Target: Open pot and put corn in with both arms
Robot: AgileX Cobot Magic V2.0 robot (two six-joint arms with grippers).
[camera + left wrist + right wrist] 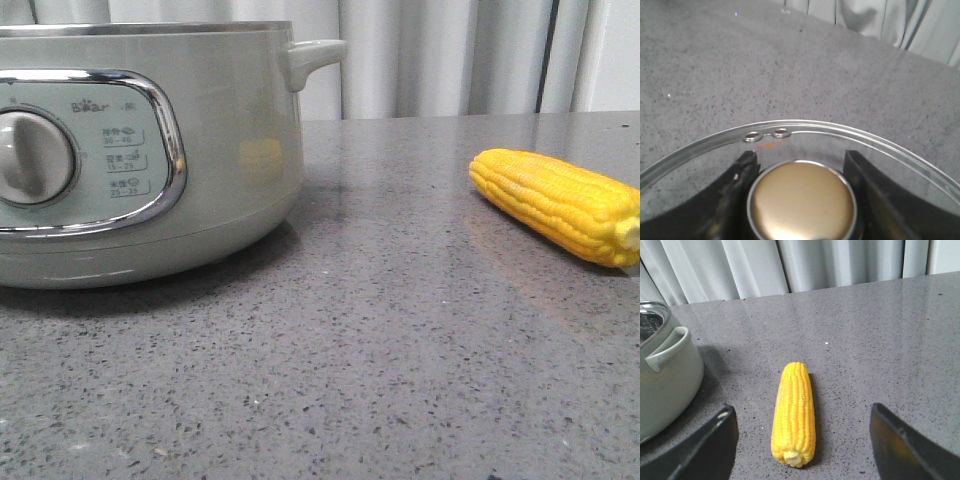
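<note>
Corn (560,203): lying flat toward worktop's right edge, between spread fingers of right gripper (802,450), untouched. Pot (140,150): left side, well apart from corn, uncovered. Left gripper (802,200): pinching gold knob (802,202) of glass lid (790,131) above bare worktop (765,65).

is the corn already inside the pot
No, the corn lies on the grey table, apart from the pot.
</note>
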